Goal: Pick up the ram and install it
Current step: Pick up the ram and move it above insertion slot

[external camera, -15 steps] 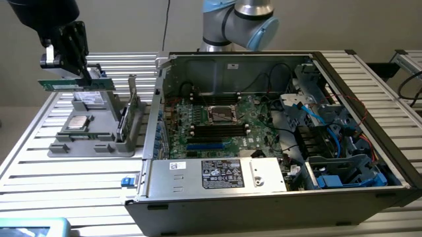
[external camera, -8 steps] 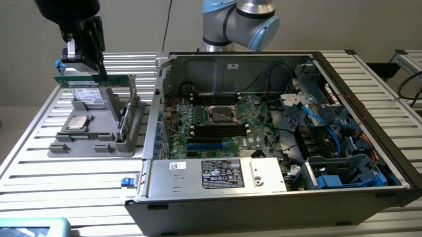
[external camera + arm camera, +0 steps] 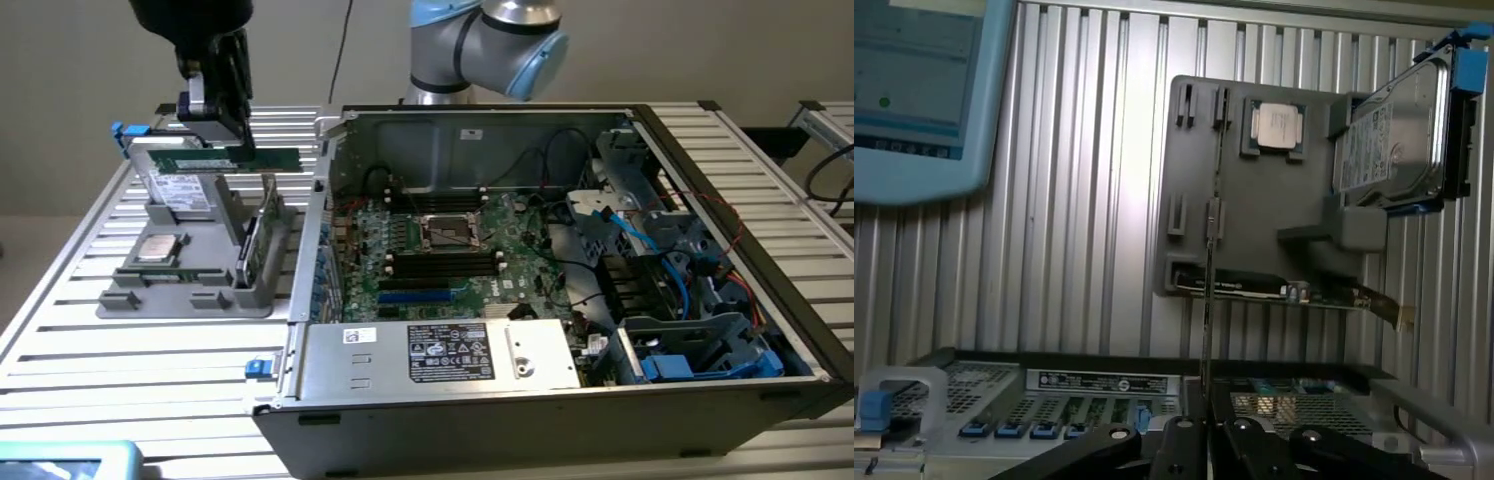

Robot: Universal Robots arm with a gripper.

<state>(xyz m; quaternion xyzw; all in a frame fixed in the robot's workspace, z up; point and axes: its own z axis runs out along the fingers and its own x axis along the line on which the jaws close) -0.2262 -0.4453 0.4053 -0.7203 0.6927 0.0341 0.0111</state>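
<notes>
Nearest, at the table's near corner on the exterior view's left, shows part of a light-blue framed screen [image 3: 94, 452]. Behind it a big black-and-silver open computer case [image 3: 400, 400] lies on its side along the near edge of the ribbed aluminium slat table [image 3: 80, 340]. A silver power supply box with a black-and-white label [image 3: 447, 352] sits at the case's front. The green motherboard [image 3: 427, 235] with its square processor socket lies farther in, and blue and black cables crowd the end at the exterior view's right.

Just beside the case, toward the table's edge at the exterior view's left, stands a grey plastic parts holder [image 3: 187, 290]. It carries a square silver processor chip [image 3: 158, 248], an upright green expansion card [image 3: 264, 235] and, at its far end, a silver hard drive in a blue bracket [image 3: 180, 188].

Over that holder hangs the black gripper [image 3: 240, 143], its jaws drawn almost together and clamped on the upper edge of the long, thin dark-green circuit-board ram [image 3: 274, 160]. The ram is held level in the air, clear of the holder, with one end near the top corner of the case wall. In the wrist view it runs edge-on from between the fingertips, with the holder below it.

Farthest back, at the table's far edge behind the case, rises the light-blue and grey robot arm joint [image 3: 487, 40]
</notes>
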